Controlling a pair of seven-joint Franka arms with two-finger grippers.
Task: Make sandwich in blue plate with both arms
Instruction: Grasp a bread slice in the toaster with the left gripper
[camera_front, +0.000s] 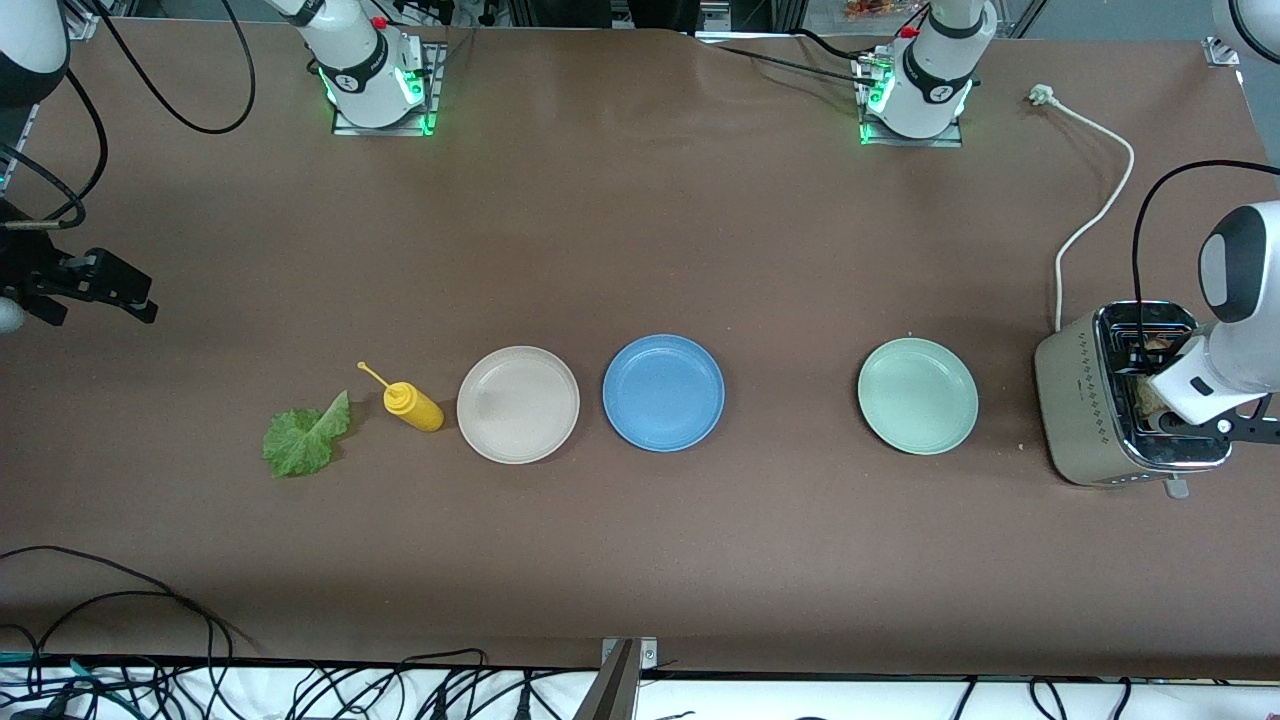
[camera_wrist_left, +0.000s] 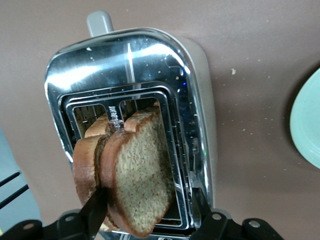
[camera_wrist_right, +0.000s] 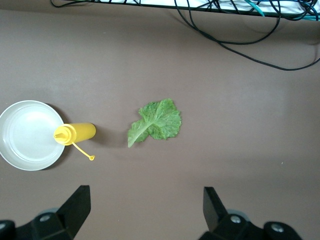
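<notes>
Bread slices (camera_wrist_left: 132, 175): two tan speckled slices with darker crust stand upright in the slots of the steel toaster (camera_front: 1085, 410), which sits at the left arm's end of the table. Its lever juts toward the front camera.

Left gripper (camera_wrist_left: 145, 222): down over the toaster top. One black finger (camera_wrist_left: 95, 212) lies against the crust between the two slices, the other sits beside the front slice near the slot rim. Jaws straddle that front slice; cannot tell whether they actually press on it.

Right gripper (camera_wrist_right: 145, 207): fingers spread wide, holding nothing, hanging in the air above the table at the right arm's end; that arm waits.

Lettuce leaf (camera_front: 305, 438): flat on the brown table (camera_front: 640, 250), toward the right arm's end.

Yellow squeeze bottle (camera_front: 412, 405): standing upright, between the leaf and the beige plate (camera_front: 518, 404), just beside the plate.

Blue plate (camera_front: 663, 392): bare, near mid-table, just beside the beige plate.

Pale green plate (camera_front: 917, 395): bare, between the blue plate and the toaster.

White power cord (camera_front: 1095, 215): runs on the table from the toaster toward the left arm's base.
</notes>
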